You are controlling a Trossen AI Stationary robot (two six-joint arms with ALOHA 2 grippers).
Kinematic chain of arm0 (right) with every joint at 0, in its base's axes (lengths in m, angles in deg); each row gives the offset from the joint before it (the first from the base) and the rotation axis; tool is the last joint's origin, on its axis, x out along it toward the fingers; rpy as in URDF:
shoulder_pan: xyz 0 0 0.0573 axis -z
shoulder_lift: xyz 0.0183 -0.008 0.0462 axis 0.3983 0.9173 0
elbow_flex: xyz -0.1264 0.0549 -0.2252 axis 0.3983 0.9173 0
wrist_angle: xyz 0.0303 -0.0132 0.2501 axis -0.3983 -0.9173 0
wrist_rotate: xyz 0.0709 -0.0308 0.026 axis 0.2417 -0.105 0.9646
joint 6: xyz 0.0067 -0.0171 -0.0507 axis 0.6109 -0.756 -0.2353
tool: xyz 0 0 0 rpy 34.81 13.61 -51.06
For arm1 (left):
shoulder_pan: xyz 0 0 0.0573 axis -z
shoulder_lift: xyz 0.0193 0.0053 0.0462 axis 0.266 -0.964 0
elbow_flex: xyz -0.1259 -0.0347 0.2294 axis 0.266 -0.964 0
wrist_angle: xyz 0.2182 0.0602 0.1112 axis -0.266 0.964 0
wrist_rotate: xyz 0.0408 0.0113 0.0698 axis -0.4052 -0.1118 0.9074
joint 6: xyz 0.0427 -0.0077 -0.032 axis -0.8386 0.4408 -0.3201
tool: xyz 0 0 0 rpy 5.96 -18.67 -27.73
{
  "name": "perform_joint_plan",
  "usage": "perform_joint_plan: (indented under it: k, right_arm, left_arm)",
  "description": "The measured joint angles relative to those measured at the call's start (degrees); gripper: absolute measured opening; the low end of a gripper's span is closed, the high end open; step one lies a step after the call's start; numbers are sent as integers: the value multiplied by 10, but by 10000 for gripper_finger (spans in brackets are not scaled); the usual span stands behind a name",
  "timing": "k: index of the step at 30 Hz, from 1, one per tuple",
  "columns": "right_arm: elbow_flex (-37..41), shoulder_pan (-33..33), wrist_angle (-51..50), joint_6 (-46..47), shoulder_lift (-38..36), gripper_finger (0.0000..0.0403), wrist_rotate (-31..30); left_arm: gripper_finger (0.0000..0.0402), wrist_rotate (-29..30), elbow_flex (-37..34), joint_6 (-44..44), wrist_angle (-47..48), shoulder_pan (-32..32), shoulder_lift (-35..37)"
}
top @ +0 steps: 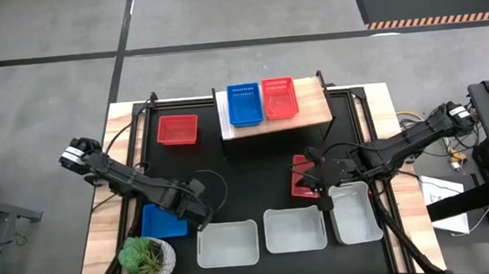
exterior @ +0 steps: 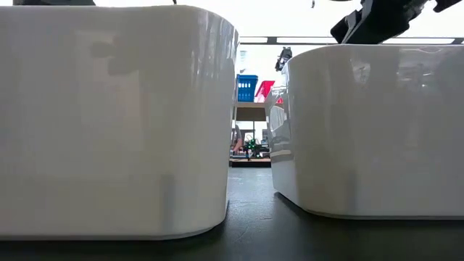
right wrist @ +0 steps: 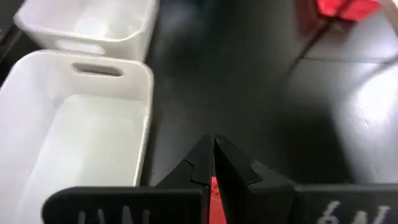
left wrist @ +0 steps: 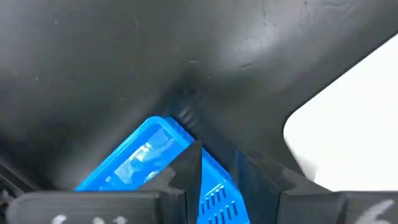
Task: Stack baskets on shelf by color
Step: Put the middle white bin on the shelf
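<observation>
- Biggest risk imo: the left end effector (top: 200,211) sits at the rim of the blue basket (top: 162,220) down at 7 o'clock on the table (top: 255,162), fingers apart at that thin wall. Thin, slick plastic, so a lift could tilt it or let it slide out.
- That basket is also just beside the potted plant (top: 146,258) and the leftmost white basket (top: 227,244), so a swing could clip either.
- The right end effector (top: 324,186) is at 4 o'clock, fingers closed down on the edge of a red basket (top: 302,175). The rightmost white basket (top: 354,214) is just beside it, so dragging could bump it.
- The shelf (top: 311,103) at 12 o'clock already holds a blue basket (top: 244,104) and a red basket (top: 279,97) side by side. The board is small, so a sloppy drop could knock one off or land on the wrong colour.
- Another red basket (top: 177,130) sits at 10 o'clock, alone.
- Materials: baskets are rectangular moulded plastic with rounded corners, the red and blue ones with perforated bottoms. The white ones look glossy, smooth-walled and bigger, with a slot handle. The shelf top is light wood; the table top is matte black.
</observation>
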Motion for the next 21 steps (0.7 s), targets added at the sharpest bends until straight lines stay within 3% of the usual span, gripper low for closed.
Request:
perform_joint_plan:
  k: [8, 14, 21]
  right_arm:
    - [6, -2, -108, 122, 29, 19, 9]
    - [-7, -2, -104, 128, 94, 82, 9]
    - [-68, -2, -201, 130, 135, 150, 50]
  left_arm:
    - [79, 59, 7, -76, -12, -12, 9]
    - [79, 125, 24, -199, -44, -33, 10]
    - [79, 130, 53, -321, -70, -41, 10]
